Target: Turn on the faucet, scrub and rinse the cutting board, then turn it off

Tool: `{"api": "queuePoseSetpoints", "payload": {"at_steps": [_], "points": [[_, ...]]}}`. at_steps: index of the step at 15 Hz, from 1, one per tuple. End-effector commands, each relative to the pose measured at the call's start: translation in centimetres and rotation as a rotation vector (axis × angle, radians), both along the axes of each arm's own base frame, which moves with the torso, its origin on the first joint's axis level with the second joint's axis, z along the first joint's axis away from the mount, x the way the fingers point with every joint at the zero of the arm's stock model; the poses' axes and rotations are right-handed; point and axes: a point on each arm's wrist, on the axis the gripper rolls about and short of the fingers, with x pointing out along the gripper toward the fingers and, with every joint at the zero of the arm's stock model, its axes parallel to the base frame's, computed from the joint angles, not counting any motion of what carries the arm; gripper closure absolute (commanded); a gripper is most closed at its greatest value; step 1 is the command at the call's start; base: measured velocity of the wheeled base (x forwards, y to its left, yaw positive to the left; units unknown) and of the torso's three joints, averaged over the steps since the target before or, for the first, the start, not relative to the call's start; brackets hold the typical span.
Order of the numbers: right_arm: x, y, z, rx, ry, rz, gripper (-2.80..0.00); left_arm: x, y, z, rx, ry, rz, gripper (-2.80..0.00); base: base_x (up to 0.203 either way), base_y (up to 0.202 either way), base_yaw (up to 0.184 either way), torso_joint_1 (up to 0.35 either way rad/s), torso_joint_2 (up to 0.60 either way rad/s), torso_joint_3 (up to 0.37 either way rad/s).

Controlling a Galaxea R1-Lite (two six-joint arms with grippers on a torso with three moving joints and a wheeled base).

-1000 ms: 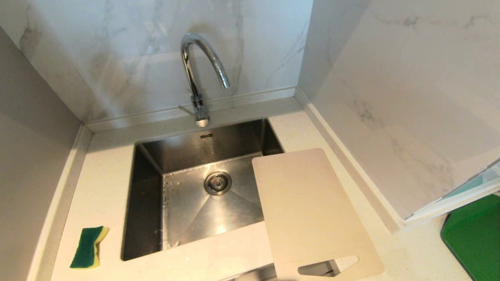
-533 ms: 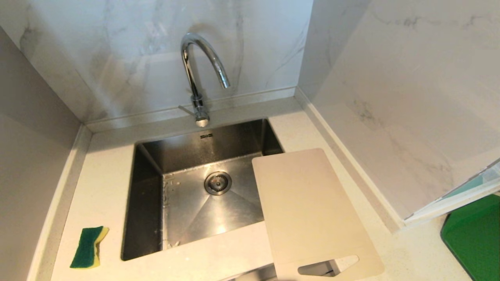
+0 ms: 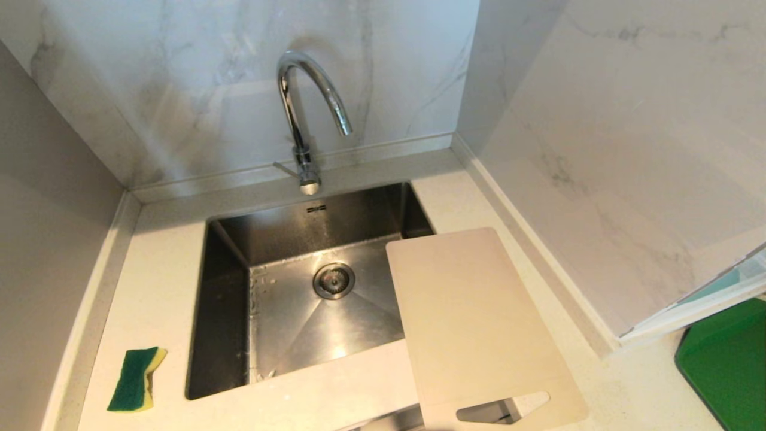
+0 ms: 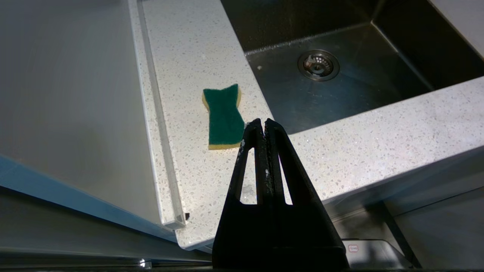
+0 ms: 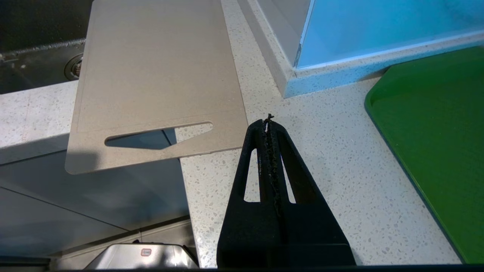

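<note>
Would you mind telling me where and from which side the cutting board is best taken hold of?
Probably at the near short end of the cutting board, by its handle slot. That end juts past the counter's front edge with open space beneath, so a finger could pass under it. The right gripper, shut now, is nearest and could come from the front.
</note>
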Motion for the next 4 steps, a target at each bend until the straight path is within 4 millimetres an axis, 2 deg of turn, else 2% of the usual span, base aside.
{"api": "queuePoseSetpoints", "payload": {"at_steps": [1, 4], "points": [[0.0, 0.0, 0.0, -0.002, 0.0, 0.0, 0.0, 0.01, 0.0, -0.04, 0.0, 0.002, 0.0, 0.0, 0.0, 0.0, 0.0, 0.0, 0.0, 0.0], [0.0, 0.0, 0.0, -0.004, 0.0, 0.002, 0.0, 0.02, 0.0, -0.03, 0.0, 0.001, 0.0, 0.0, 0.0, 0.0, 0.0, 0.0, 0.0, 0.0]]}}
